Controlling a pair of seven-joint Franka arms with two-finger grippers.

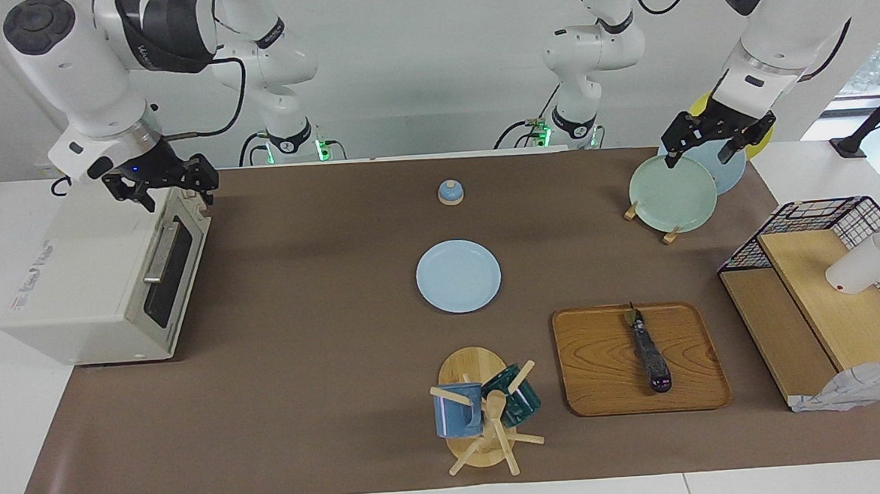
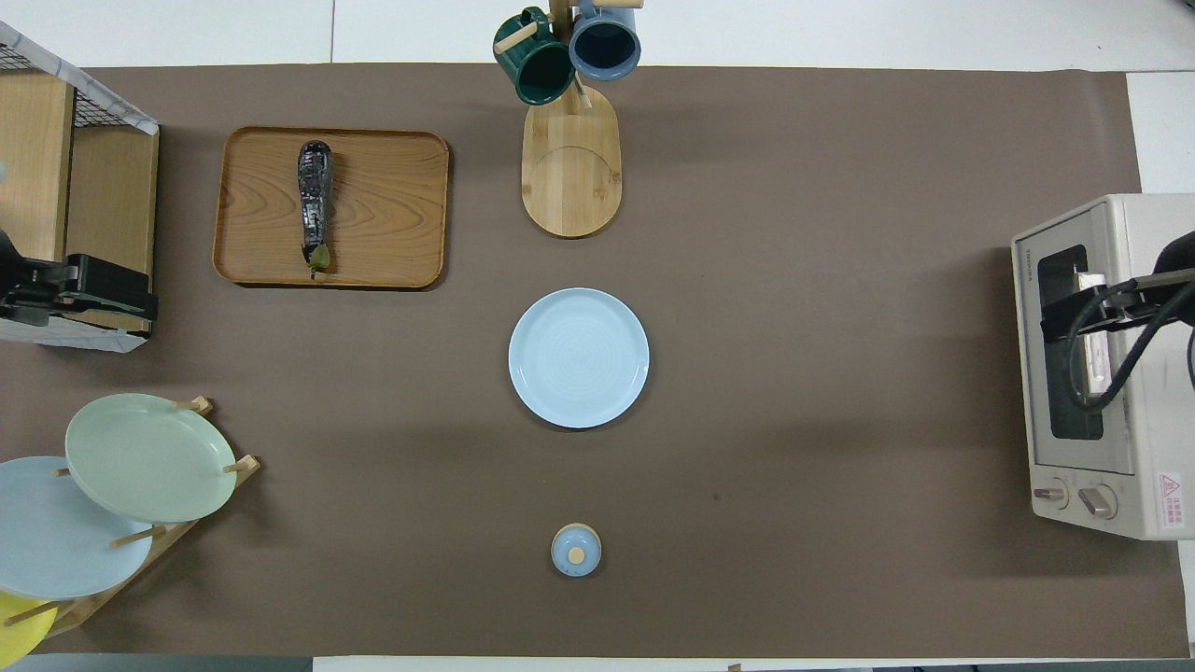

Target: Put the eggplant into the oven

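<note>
Eggplant (image 1: pixel 650 353) lay on a wooden tray (image 1: pixel 604 359) near the tabletop's edge farthest from the robots, toward the left arm's end. It probably handles light, firm and slippery, so a mid-body grasp across its width seems safest. It looked slim, glossy and dark, with a green stem. The left gripper (image 1: pixel 706 150), open, hung near the plate rack (image 1: pixel 673 231). The right gripper (image 1: pixel 173 192) hung open over the closed oven (image 1: pixel 96 287).
</note>
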